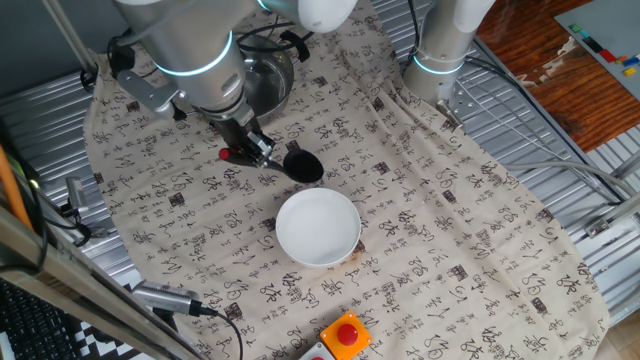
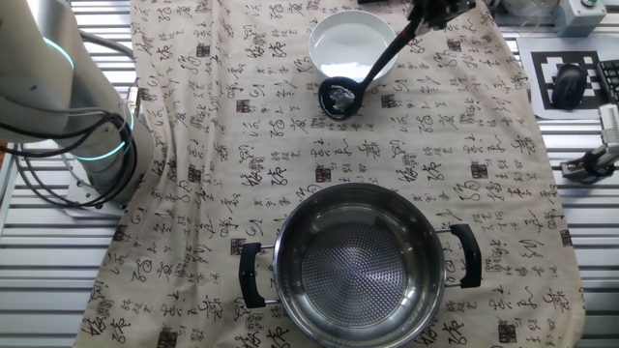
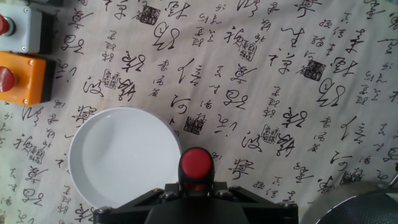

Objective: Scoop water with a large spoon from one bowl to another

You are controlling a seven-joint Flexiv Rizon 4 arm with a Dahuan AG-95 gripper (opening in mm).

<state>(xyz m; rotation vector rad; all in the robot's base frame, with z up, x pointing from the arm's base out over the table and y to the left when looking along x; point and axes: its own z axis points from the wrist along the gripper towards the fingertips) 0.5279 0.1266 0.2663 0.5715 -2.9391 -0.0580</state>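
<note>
The tool (image 1: pixel 252 146) was clamped on the ladle (image 2: pixel 372 73) near its red end (image 3: pixel 196 163), holding it tilted above the tabletop (image 2: pixel 464 193). In the other fixed view its scoop (image 2: pixel 339 99) hung just at 6 o'clock of the white bowl (image 2: pixel 356 41), apparently carrying some water. The steel pot (image 2: pixel 356 263) stood well apart at 6 o'clock

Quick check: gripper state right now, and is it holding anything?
Gripper: closed on the ladle handle, scoop hanging over the cloth beside the white bowl.
</note>
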